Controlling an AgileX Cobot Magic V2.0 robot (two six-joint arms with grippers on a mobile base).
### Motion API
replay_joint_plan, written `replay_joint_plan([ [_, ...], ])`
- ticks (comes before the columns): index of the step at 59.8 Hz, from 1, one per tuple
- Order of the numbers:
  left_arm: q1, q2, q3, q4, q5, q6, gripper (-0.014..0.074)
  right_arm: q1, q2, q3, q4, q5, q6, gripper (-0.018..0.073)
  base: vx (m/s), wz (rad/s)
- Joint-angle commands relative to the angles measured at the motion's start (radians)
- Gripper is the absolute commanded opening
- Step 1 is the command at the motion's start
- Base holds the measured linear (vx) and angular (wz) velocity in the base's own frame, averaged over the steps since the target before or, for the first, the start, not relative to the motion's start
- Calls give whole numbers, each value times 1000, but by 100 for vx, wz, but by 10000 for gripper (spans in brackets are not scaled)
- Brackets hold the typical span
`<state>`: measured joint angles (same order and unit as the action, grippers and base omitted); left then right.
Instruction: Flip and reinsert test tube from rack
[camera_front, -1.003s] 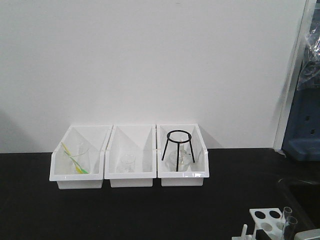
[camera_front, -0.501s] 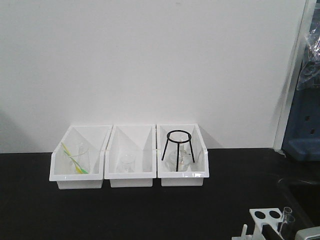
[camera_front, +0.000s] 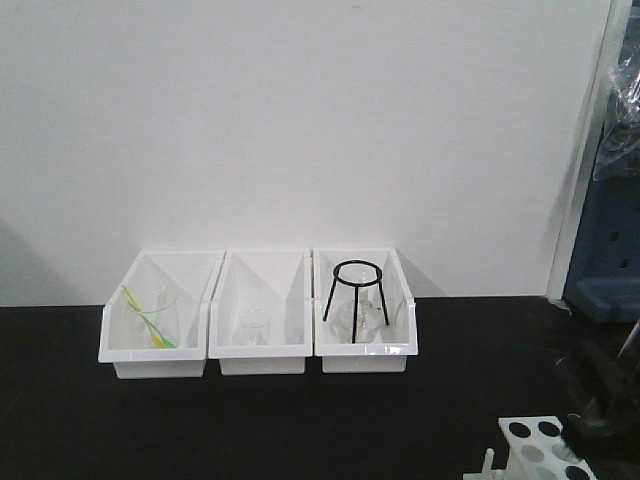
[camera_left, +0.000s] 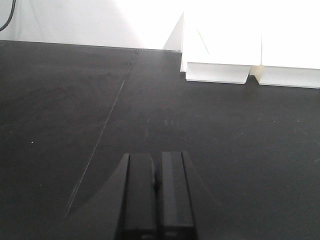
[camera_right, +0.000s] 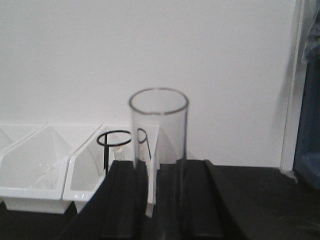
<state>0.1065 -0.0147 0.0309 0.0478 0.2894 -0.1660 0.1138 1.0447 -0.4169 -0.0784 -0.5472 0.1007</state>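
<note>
The white rack (camera_front: 533, 441) stands at the bottom right of the front view, partly cut off by the frame edge; its visible holes look empty. My right gripper (camera_front: 598, 420) is a dark blurred shape just right of the rack. In the right wrist view my right gripper (camera_right: 162, 167) is shut on a clear glass test tube (camera_right: 159, 125), which stands upright between the fingers with its open mouth at the top. My left gripper (camera_left: 156, 165) is shut and empty, low over the black table (camera_left: 75, 100).
Three white open-front bins (camera_front: 262, 325) stand in a row against the back wall; the right one holds a black tripod stand (camera_front: 356, 290), the left one a beaker with a yellow-green stick. A blue object (camera_front: 610, 260) is at the far right.
One of the tubes that stood at the rack's right end is now in my right gripper. My right arm has risen into view as a dark shape beside the rack.
</note>
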Motion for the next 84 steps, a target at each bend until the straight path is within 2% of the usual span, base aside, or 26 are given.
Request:
replay_joint_plan([
  [1,-7,-3,2,-4,-87,0,-6,0,-83,-158,0,154,-1,-12,0,0],
  [9,-7,-3,2,-4,-87,0,-6,0,-108,-311,-13,375,-12,-12,0,0],
  [15,-7,-3,2,-4,-87,0,-6,0,-108,-359,-114,432,-66,-12,0,0],
  [20,-7,-3,2,-4,-87,0,-6,0,-108,-357,-328,447,-251,-12,0,0],
  [26,-7,-3,2,-4,-87,0,-6,0,-106,-357,-680,540,-557,-12,0,0],
  [29,-7,-3,2,-4,-87,0,-6,0,-106,-357,-807,588,-657,-12,0,0],
  [33,-7,-3,2,-4,-87,0,-6,0,-106,-357,-906,627,-710,-12,0,0],
  [36,-7,-3,2,-4,-87,0,-6,0,-106,-357,-937,633,-703,-12,0,0],
  [43,-7,-3,2,-4,-87,0,-6,0,-106,-357,-923,622,-646,-12,0,0],
  [46,-7,-3,2,-4,-87,0,-6,0,-107,-357,-887,611,-568,-12,0,0],
  [50,-7,-3,2,-4,-87,0,-6,0,-108,-367,-763,596,-362,-12,0,0],
  [56,-7,-3,2,-4,-87,0,-6,-10,-108,-369,-495,578,86,-12,0,0],
  [61,-7,-3,2,-4,-87,0,-6,-24,-105,-334,-399,489,322,-12,0,0],
  [65,-7,-3,2,-4,-87,0,-6,-25,-105,-278,-381,371,435,-12,0,0],
  [70,-7,-3,2,-4,-87,0,-6,-25,-105,-186,-398,196,430,-12,0,0],
  [77,-7,-3,2,-4,-87,0,-6,-25,-105,-32,-365,-47,289,-12,0,0],
  [84,-7,-3,2,-4,-87,0,-6,-24,-105,114,-144,-275,91,-12,0,0],
])
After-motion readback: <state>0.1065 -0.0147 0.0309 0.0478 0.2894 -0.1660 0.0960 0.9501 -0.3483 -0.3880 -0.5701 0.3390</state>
